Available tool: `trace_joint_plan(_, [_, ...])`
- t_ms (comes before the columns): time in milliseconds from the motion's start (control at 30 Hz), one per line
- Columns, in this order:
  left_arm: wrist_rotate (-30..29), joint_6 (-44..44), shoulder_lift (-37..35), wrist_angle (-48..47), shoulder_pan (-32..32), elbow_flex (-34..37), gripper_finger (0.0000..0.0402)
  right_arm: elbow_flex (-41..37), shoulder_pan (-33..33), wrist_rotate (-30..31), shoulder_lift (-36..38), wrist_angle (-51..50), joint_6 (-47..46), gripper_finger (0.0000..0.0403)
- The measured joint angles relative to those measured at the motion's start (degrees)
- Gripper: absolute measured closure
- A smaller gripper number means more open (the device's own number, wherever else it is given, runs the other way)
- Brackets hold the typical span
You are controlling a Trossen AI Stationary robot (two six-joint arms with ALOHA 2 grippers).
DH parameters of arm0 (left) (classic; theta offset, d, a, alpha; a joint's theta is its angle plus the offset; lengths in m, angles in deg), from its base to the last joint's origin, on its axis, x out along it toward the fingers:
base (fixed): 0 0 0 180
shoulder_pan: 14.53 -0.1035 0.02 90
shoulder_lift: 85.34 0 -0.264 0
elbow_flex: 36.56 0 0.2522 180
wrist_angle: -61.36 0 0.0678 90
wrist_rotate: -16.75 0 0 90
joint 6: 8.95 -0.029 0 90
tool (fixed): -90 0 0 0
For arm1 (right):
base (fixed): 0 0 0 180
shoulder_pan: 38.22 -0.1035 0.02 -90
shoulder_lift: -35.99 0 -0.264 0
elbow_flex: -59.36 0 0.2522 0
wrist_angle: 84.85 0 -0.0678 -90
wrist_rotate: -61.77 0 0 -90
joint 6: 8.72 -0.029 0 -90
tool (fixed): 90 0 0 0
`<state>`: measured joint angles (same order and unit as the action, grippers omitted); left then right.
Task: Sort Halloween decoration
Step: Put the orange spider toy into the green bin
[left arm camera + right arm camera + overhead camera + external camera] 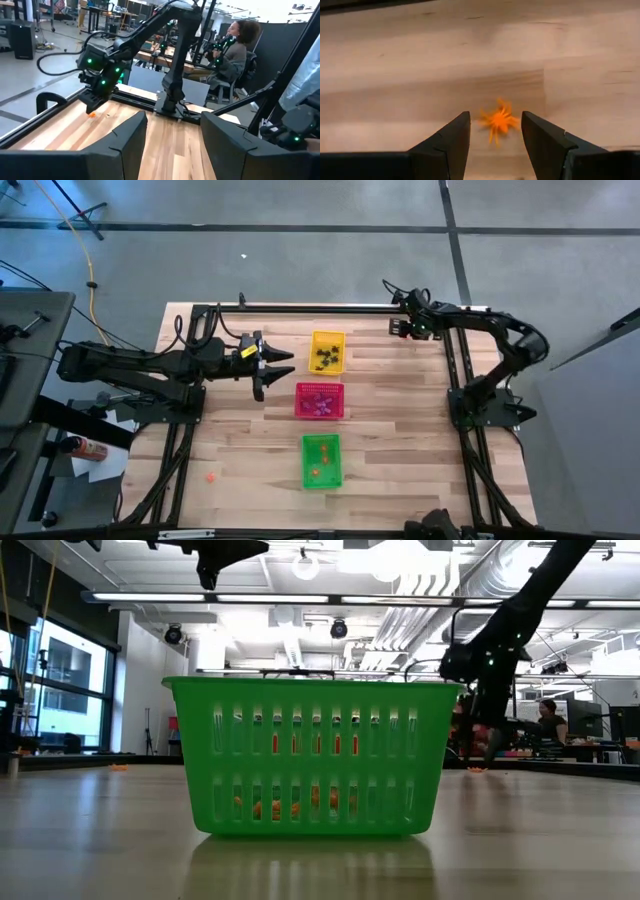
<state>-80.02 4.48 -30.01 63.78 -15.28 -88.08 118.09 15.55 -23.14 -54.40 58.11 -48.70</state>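
An orange spider trinket [499, 121] lies on the wood near the table's far edge. My right gripper [495, 117] is low over it and open, with one finger on either side of the spider and not touching it. The high view shows this gripper [397, 328] right of the yellow basket [328, 352], which holds black trinkets. Purple ones lie in the red basket [319, 400] and orange ones in the green basket [321, 461]. My left gripper [289, 364] hangs open above the table, left of the yellow and red baskets. Its wrist view shows the same spider [91, 114] under the right gripper.
One more orange trinket [211, 477] lies alone on the wood near the table's near-left corner. The three baskets stand in a column down the middle. A black frame rail [320, 307] runs along the far edge. A person [235, 50] sits beyond the table.
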Motion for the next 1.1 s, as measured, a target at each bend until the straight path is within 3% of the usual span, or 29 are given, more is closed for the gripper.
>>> trace_joint_plan(267, [0.00,0.00,0.00,-0.04,0.00,0.00,0.0225,2.60,-1.57,5.42,-4.42,-0.48,-3.37,0.0231])
trace_joint_plan(567, [0.00,-0.01,0.00,-0.60,0.00,0.01,0.0225,3.07,-2.53,5.22,-5.33,-1.99,-4.18,0.0239])
trace_joint_plan(700, [0.00,-0.02,0.00,-1.84,0.00,0.01,0.0225,3.07,-2.53,5.28,-5.33,-2.42,-4.60,0.0280])
trace_joint_plan(933, [0.00,-0.04,-0.02,-2.25,0.00,0.02,0.0225,3.07,-2.56,4.92,-5.33,-2.62,-4.21,0.0391])
trace_joint_plan(1100, [0.00,-0.07,-0.01,-2.25,0.01,0.01,0.0225,3.05,-2.57,5.19,-5.22,-2.61,-2.03,0.0396])
